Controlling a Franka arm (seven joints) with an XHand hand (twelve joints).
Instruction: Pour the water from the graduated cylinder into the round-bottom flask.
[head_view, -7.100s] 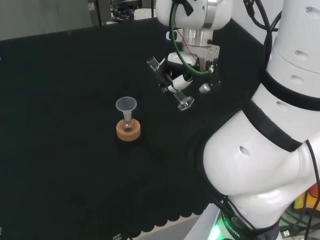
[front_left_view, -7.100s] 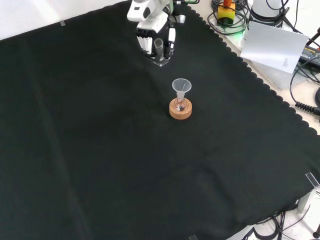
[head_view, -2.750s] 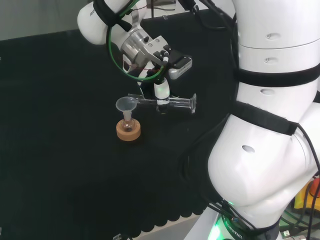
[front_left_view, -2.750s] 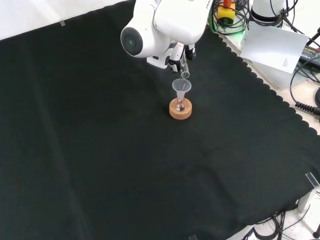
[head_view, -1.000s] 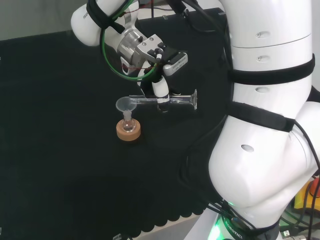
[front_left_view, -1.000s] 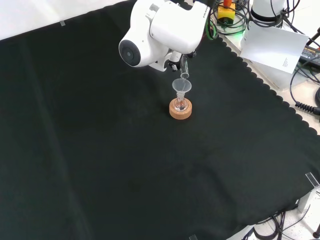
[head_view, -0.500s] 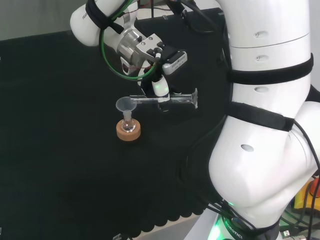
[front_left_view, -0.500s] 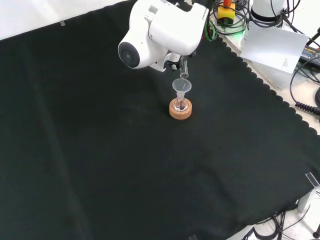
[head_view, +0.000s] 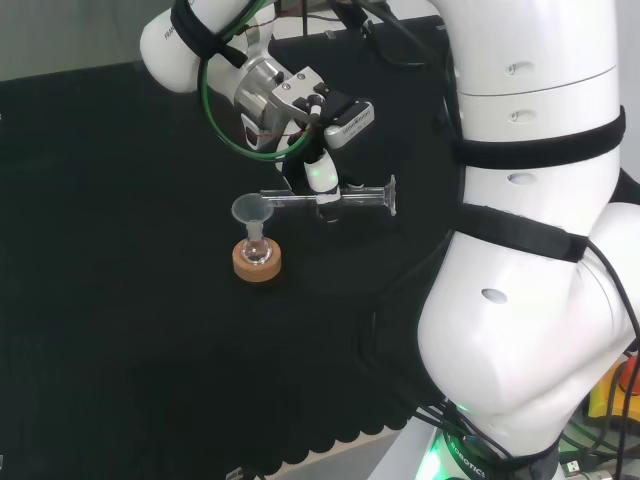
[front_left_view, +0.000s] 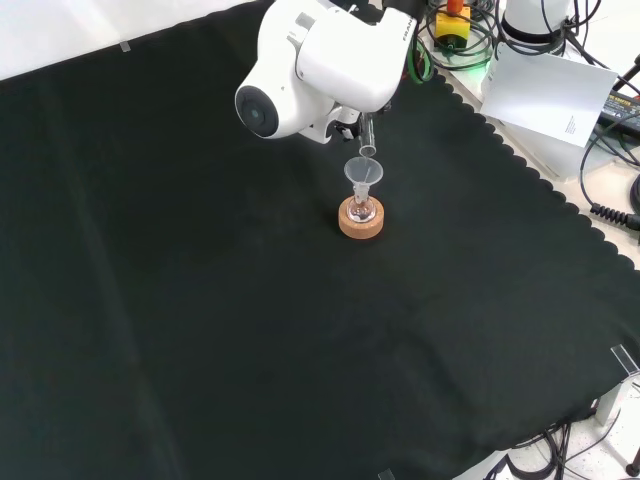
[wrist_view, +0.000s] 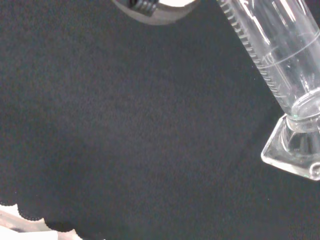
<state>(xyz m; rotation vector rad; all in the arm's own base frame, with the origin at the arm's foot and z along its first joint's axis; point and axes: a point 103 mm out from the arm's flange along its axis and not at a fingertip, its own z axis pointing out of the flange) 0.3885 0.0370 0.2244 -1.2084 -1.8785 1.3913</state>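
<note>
Above the funnel (head_view: 252, 209), clear graduated cylinder (head_view: 330, 198) lying level, hand (head_view: 320, 176) curled round its middle

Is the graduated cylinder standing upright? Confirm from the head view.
No, the graduated cylinder lies about level in the hand, its mouth over the funnel.

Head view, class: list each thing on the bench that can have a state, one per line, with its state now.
Cylinder: held about level above the cloth, mouth over the funnel.
Funnel: upright in the flask's neck.
Flask: upright on the cork ring.
Cork ring: flat on the cloth, under the flask.
Hand: shut on the cylinder.
</note>
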